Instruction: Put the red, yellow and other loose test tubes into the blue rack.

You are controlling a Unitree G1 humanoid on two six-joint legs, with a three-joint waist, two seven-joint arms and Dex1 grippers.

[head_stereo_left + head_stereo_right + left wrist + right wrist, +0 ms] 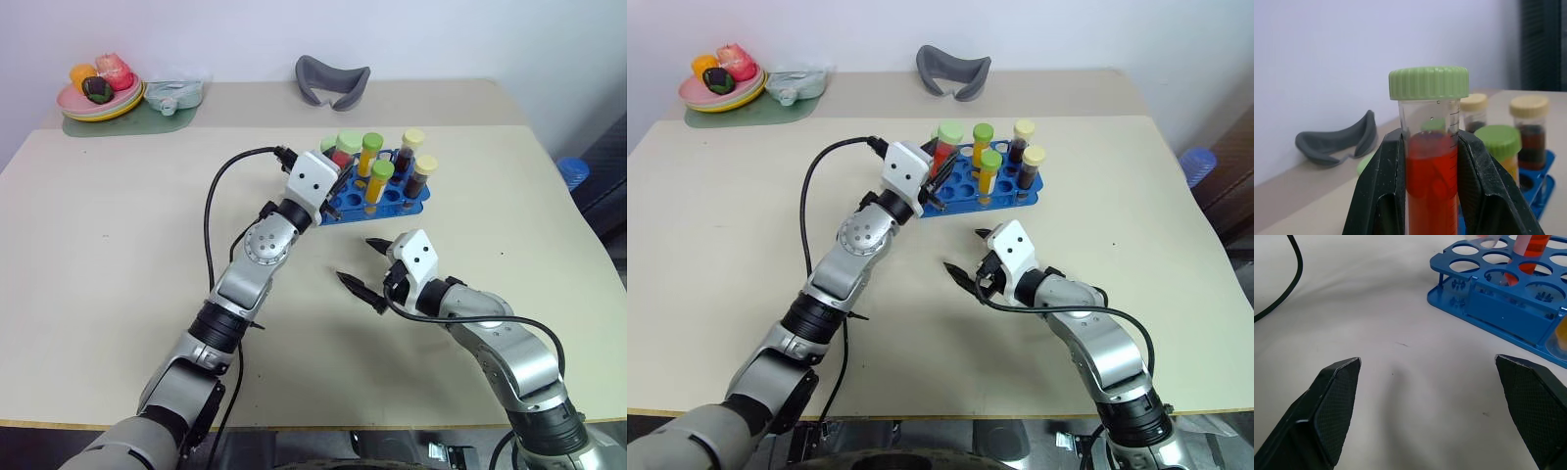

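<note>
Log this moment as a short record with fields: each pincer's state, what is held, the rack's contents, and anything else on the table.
left pincer: shut on the red tube, pale green cap up, at the blue rack
right pincer: open, holds nothing, low over the table in front of the rack
rack contents: two yellow tubes with green caps, two dark tubes with cream caps, standing upright
other items: grey curved piece, plates with toy food

The rack (pixel 377 196) sits mid-table (pixel 118 294) — tubes (pixel 370 152) in it — plate (pixel 98 103) far left behind.
</note>
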